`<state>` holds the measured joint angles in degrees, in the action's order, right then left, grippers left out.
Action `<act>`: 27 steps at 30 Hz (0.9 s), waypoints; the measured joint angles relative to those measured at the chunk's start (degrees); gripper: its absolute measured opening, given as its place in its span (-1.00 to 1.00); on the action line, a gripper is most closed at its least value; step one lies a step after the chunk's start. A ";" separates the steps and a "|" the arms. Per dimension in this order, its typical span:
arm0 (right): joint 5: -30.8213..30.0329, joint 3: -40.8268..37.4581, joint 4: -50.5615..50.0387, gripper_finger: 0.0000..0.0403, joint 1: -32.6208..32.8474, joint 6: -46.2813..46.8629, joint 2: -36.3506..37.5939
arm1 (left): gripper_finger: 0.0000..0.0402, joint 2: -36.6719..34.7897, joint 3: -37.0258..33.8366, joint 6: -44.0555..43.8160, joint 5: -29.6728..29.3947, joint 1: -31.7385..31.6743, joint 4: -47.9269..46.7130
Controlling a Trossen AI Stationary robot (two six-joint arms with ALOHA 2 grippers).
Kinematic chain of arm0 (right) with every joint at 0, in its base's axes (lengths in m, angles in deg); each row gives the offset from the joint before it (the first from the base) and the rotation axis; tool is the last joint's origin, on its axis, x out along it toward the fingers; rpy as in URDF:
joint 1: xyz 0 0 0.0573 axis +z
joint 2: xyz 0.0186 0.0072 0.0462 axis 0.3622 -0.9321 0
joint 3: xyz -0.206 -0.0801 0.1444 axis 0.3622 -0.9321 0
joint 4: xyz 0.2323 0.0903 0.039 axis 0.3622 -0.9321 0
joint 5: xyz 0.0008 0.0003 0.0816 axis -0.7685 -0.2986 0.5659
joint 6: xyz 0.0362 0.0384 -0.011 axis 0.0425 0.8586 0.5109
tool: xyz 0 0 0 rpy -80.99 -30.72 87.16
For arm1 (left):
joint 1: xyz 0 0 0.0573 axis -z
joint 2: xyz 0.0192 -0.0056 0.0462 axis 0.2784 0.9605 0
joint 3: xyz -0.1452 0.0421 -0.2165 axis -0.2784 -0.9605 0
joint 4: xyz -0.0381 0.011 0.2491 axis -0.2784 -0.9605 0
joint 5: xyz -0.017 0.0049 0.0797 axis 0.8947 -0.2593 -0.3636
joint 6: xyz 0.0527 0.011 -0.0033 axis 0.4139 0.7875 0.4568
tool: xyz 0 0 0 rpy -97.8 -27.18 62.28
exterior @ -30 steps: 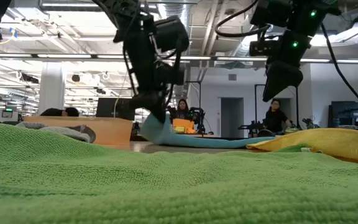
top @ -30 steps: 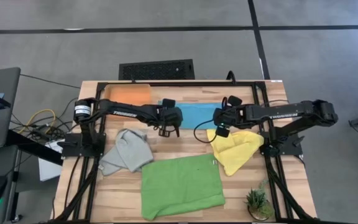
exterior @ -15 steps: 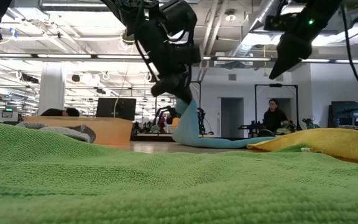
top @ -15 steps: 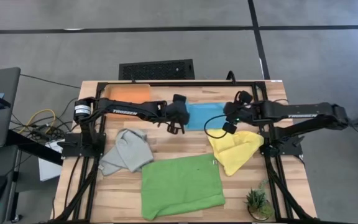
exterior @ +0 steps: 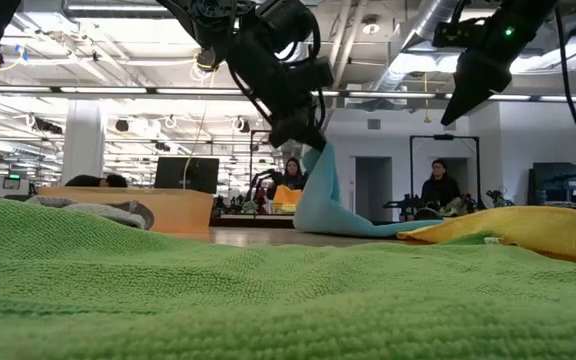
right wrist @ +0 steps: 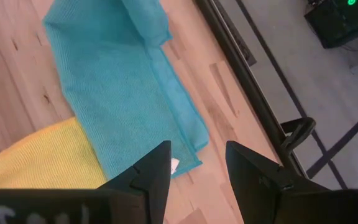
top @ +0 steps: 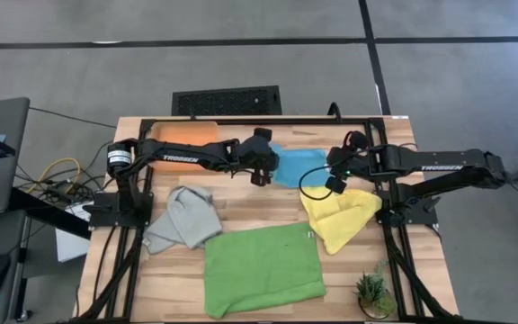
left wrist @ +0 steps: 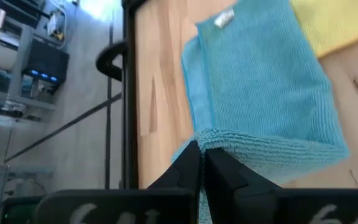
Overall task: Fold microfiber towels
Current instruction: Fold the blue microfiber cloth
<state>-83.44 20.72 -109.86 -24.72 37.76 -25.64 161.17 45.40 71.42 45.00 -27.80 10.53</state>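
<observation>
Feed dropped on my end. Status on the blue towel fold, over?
Left claw shut on turquoise towel, edge lifted off the table. Right claw open, raised above towel's far end, holding nothing. Yellow towel lies against turquoise one; nothing blocking.

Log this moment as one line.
left gripper: shut on turquoise towel edge, lifted | right gripper: open, above towel's other end | fold: in progress

1. Microfiber towels: four, one per colour — turquoise towel (top: 297,166), grey towel (top: 185,219), yellow towel (top: 342,216), green towel (top: 262,268).
2. Potted plant (top: 372,294): one, beside the green towel.
3. Arms: two.
</observation>
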 joint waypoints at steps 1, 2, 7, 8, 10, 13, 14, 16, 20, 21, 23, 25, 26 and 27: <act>0.00 0.00 -0.02 -0.12 -0.02 0.00 0.00 | -1.00 -0.01 0.00 0.40 0.24 0.00 0.86; 0.00 0.00 -0.02 -0.12 0.00 0.00 0.00 | -1.00 -0.01 0.00 0.89 0.38 0.00 1.50; -0.01 0.00 -0.05 -0.12 0.00 0.00 0.00 | -1.00 -0.03 0.00 2.93 0.39 -0.30 4.69; 0.00 0.00 -0.05 -0.12 0.00 0.00 0.00 | -1.00 -0.03 0.00 2.93 0.40 -0.43 5.29; 0.00 0.00 -0.05 -0.12 0.00 0.00 0.00 | -1.00 -0.03 0.02 2.95 0.57 -0.85 6.26; 0.00 0.00 -0.05 -0.12 0.00 0.00 0.00 | -1.00 -0.03 0.02 2.72 2.09 -1.47 7.49; 0.00 0.00 -0.05 -0.12 0.00 0.00 0.00 | -1.00 -0.03 0.02 2.63 2.17 -1.65 7.99; 0.00 0.00 -0.05 -0.12 0.00 0.00 0.00 | -1.00 -0.03 0.02 2.47 2.34 -1.90 9.34; 0.00 0.00 -0.05 -0.12 0.00 0.00 0.00 | -1.00 -0.05 0.02 2.78 4.09 -2.12 10.97; 0.00 0.00 -0.05 -0.12 0.00 0.01 0.00 | -1.00 -0.05 0.02 2.93 4.52 -2.12 11.29; 0.00 0.00 -0.04 -0.12 0.00 0.01 0.00 | -1.00 -0.05 0.02 3.11 4.90 -2.10 12.14; 0.00 0.00 -0.02 -0.12 0.00 0.02 0.00 | -1.00 -0.07 0.04 3.07 4.90 -2.08 12.22; 0.00 0.00 -0.02 -0.12 0.00 0.02 0.00 | -1.00 0.58 0.11 2.95 4.90 -2.08 12.75; -0.01 0.00 -0.03 -0.12 -0.02 0.02 0.00 | -1.00 1.29 0.19 2.85 4.90 -2.08 13.79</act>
<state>-83.44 20.72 -109.89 -24.74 37.79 -25.64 162.45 45.59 74.26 49.89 -29.88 24.32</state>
